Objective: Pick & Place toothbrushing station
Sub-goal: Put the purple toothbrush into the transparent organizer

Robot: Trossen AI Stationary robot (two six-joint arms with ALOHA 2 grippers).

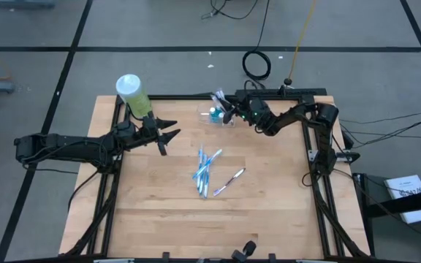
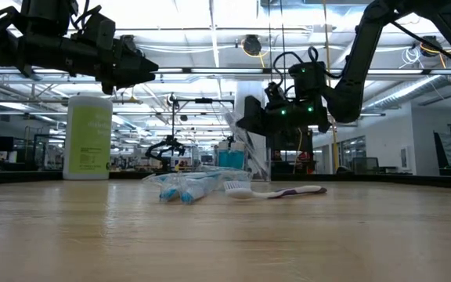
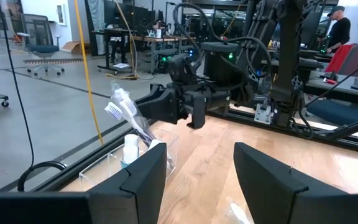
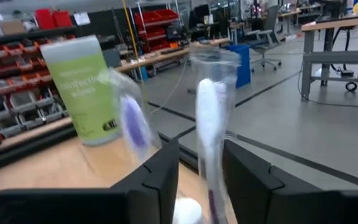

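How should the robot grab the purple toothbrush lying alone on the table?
Grab the purple toothbrush by the middle of its handle, coming straight down from above. It lies flat, apart from the blue toothbrushes, so an end effector has room either side. Turning the fingers across its slanted length would probably work best.

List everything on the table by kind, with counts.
Light-green bottle: 1
Clear cup: 1
Brushes standing in the cup: at least 2
Purple toothbrush, lying loose: 1
Blue-and-white toothbrushes, lying loose: about 3, overlapping
Small white-capped bottles in the cup: 2
Total: about 10
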